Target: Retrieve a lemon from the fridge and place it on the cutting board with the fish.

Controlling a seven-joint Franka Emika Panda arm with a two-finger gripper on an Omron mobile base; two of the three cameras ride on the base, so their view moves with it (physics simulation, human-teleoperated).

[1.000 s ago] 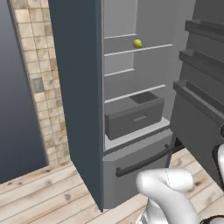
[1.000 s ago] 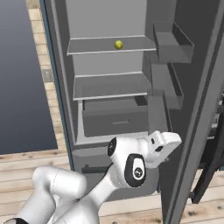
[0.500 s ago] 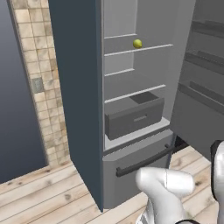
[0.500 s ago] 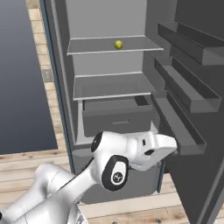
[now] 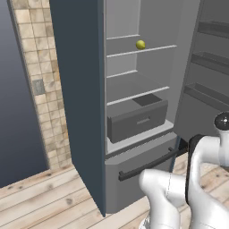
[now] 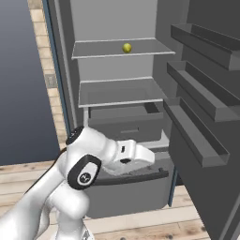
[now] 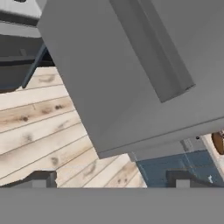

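- Lemon [image 5: 140, 44]: on the upper shelf [image 6: 140, 48] of the open fridge [image 5: 80, 112], well above and apart from the gripper [image 7: 109, 181].
- Gripper: low by the door's foot; fingertips [image 7: 41, 178] spread wide, holding nothing.
- Hand view: door underside, plank floor [image 7: 39, 131].
- Base views: grey drawer [image 5: 136, 118] under the lower shelf; contents cannot be told.
- Door bins [image 6: 197, 126]: seemingly empty.

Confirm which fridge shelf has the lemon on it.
The upper shelf of the two in the open fridge: the lemon sits on it towards the front. The lower shelf, just above the drawer, is bare.
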